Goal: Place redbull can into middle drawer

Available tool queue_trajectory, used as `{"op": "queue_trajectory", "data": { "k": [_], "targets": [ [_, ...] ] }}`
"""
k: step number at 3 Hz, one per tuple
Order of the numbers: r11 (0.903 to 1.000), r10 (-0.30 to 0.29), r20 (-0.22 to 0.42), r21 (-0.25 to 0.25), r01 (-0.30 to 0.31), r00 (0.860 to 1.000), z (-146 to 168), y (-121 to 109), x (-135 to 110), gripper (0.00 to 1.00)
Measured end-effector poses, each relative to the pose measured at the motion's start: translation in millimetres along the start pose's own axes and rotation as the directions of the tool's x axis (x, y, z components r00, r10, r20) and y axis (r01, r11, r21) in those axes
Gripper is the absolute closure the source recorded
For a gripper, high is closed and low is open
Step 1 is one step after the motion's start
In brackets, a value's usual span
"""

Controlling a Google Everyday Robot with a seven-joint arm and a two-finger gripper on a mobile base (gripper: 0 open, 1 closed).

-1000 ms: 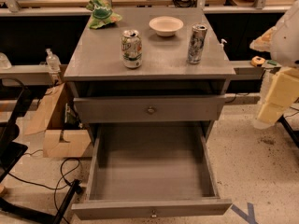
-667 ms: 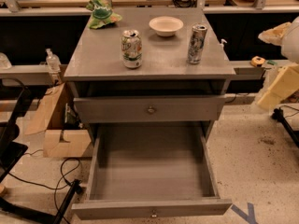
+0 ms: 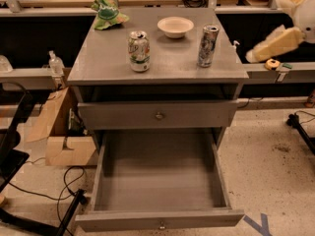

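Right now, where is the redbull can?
The can stands upright on the cabinet top, right side, just right of the bowl; the pincer hangs beyond the cabinet's right edge, clear of it.

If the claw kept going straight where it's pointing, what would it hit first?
Probably the cabinet top's right edge, just in front of the redbull can. The claw, at the picture's right, points toward it, slightly downward; depth is unclear.

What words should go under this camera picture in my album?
Redbull can stands on the cabinet top, middle drawer open below, gripper off to the right, not touching the can.
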State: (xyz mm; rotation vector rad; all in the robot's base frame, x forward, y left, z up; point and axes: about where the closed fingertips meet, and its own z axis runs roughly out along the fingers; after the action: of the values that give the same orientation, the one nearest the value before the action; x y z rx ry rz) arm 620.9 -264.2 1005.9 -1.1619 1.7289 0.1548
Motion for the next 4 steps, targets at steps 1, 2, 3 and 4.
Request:
{"op": "queue_trajectory", "data": {
  "k": [1, 2, 3, 4],
  "targets": [
    [0.983, 0.155, 0.228, 0.062, -0.173, 0.961, 24.7, -36.4, -18.6, 0.0],
    [0.9741, 0.181, 0.274, 0.082, -0.211, 0.945, 33.6, -45.5, -23.5, 0.0],
    [0.9746, 0.182, 0.278, 0.076, -0.211, 0.943, 39.1, -43.9, -23.0, 0.0],
    [0.9723, 0.196, 0.331, 0.058, -0.227, 0.923, 78.5, -39.6, -20.2, 0.0]
  ]
}}
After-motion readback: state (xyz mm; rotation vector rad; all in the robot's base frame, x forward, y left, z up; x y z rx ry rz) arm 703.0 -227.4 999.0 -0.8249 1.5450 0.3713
